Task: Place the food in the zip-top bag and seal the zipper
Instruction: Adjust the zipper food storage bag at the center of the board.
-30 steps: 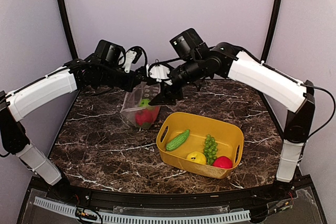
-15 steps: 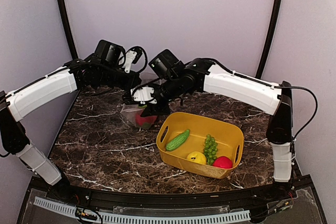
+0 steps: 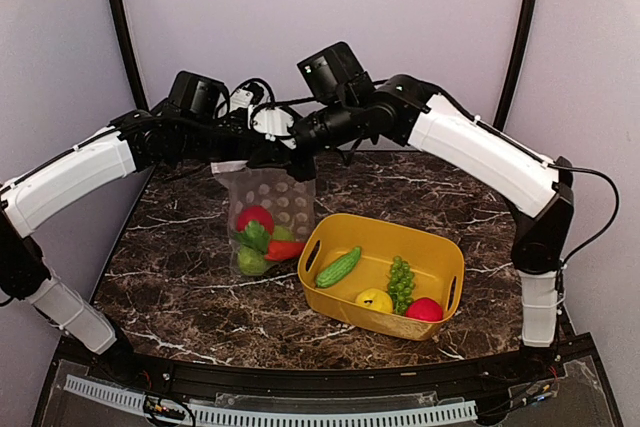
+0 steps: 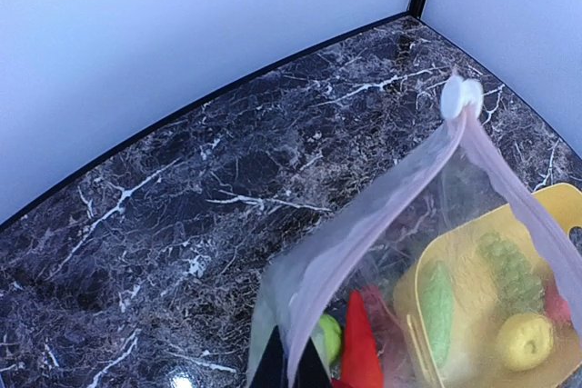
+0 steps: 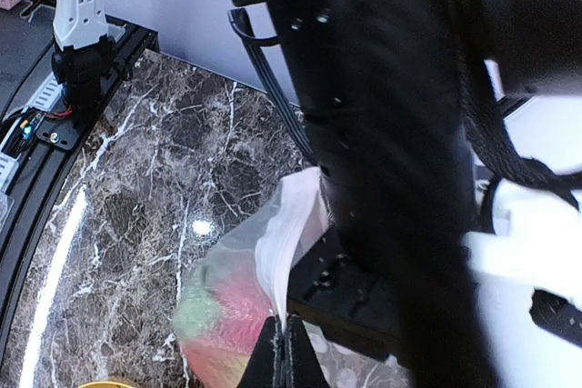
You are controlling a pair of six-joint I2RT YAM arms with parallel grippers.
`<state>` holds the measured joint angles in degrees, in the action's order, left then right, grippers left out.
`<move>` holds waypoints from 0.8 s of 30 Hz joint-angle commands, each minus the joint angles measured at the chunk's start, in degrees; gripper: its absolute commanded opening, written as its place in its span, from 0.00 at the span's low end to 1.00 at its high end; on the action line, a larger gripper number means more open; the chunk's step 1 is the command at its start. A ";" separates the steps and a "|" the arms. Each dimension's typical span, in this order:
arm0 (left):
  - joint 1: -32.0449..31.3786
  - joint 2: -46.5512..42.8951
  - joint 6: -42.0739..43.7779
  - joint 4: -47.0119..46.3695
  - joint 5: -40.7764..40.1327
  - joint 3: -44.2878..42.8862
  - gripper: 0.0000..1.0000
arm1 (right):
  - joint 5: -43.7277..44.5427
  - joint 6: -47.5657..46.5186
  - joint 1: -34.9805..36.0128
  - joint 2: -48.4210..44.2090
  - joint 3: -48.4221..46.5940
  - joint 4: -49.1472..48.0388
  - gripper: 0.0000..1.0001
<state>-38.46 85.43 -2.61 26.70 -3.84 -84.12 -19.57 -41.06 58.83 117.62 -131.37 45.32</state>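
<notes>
Marbled desk point(image 3: 170, 267): left fingers point(image 4: 269, 372) and right fingers point(image 5: 269, 361) clench the zip-top bag point(image 3: 285, 202) mouth mid-loading; cucumber point(image 3: 338, 267) from the basket point(image 3: 325, 299) likely next.

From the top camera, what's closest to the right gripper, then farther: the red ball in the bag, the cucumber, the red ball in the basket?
The right gripper holds the zip-top bag by its top.
1. The red ball in the bag, just below.
2. The cucumber, left end of the yellow basket.
3. The red ball in the basket, near right corner.
</notes>
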 commanded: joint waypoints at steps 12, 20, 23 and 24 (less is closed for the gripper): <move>0.14 -3.18 1.33 -0.45 -3.77 0.72 0.01 | -3.97 5.37 -1.96 -3.65 3.60 -3.18 0.19; 0.14 -2.05 1.55 0.10 -3.96 0.43 0.01 | -4.02 5.84 -4.23 -9.30 8.72 0.57 0.57; 0.14 -1.98 1.83 -0.13 -4.60 0.71 0.01 | -5.66 6.99 -6.94 -13.18 14.07 0.84 0.62; 0.14 -1.91 2.06 -0.21 -4.93 0.75 0.01 | -6.26 7.08 -7.96 -14.53 15.94 1.04 0.62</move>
<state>-38.46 84.42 -1.65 26.96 -7.22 -84.14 -23.70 -35.44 54.61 109.06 -120.31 45.12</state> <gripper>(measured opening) 0.010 0.612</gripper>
